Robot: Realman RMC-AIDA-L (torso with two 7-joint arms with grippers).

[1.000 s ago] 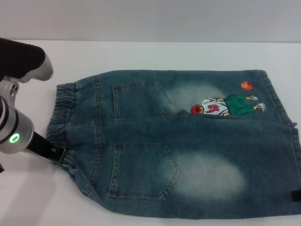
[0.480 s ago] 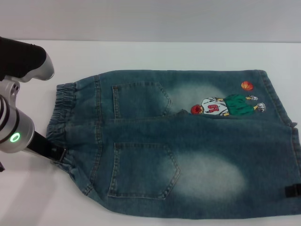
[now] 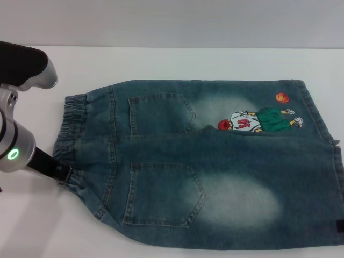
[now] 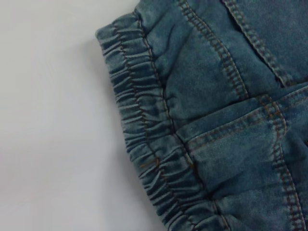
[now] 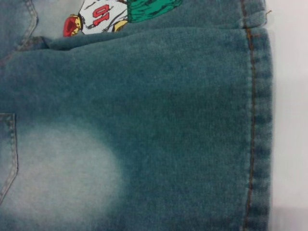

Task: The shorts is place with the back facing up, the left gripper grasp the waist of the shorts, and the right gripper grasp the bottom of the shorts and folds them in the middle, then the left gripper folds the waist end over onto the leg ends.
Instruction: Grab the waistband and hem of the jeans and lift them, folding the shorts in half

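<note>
Shorts [image 3: 215, 166]: limp, heavy denim; grip gathered waist [image 3: 70, 134], flat hems [image 3: 333, 177]. Left gripper [image 3: 65, 174] at waist; jaws closed on it.

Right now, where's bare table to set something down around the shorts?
Bare strip of table beyond the shorts, and the near corner below the left gripper. Crowded: the waist at that gripper; the right gripper at the hem.

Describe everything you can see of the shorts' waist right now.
The waist is a puckered, gathered elastic band of faded blue denim with orange-brown stitching, forming the narrow end of the shorts toward the robot's left. It lies flat on the white table, not yet lifted. The left gripper sits at its nearer corner, touching its edge.
</note>
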